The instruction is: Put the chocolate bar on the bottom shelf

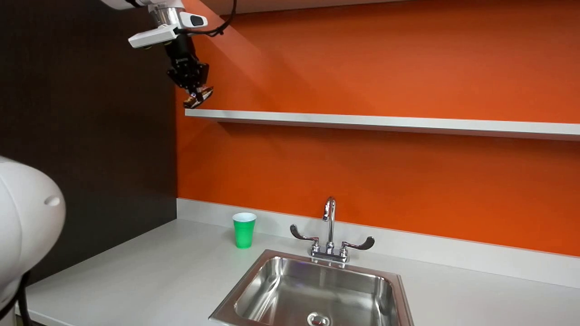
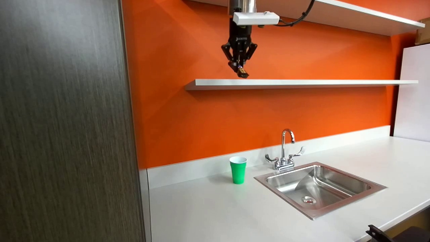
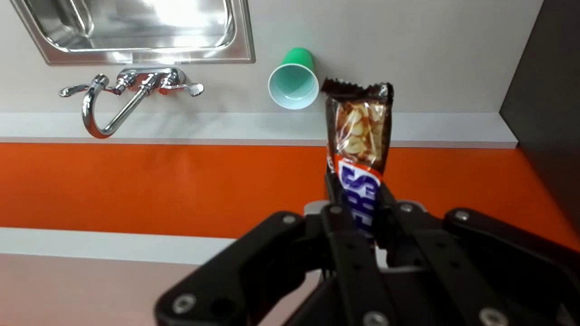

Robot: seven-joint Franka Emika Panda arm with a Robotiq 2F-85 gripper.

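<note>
The chocolate bar [image 3: 360, 131] is a dark brown wrapper with a nut picture and blue and white lettering. My gripper [image 3: 359, 192] is shut on it, with one end sticking out past the fingertips. In both exterior views the bar [image 1: 204, 94] [image 2: 242, 72] hangs tilted below the gripper [image 1: 195, 88] [image 2: 239, 64]. The bottom shelf [image 1: 362, 120] is a long light-grey ledge on the orange wall, also in an exterior view [image 2: 302, 82] and at the lower left of the wrist view [image 3: 113, 244]. The bar's lower end appears just above the shelf's edge line near one end; I cannot tell its depth.
A green cup [image 1: 244, 231] stands on the grey countertop [image 1: 149, 271] near the steel sink [image 1: 403, 299] and tap [image 1: 331, 226]. An upper shelf [image 2: 369, 13] overhangs the arm. A dark panel [image 1: 90, 136] stands beside the bottom shelf's near end.
</note>
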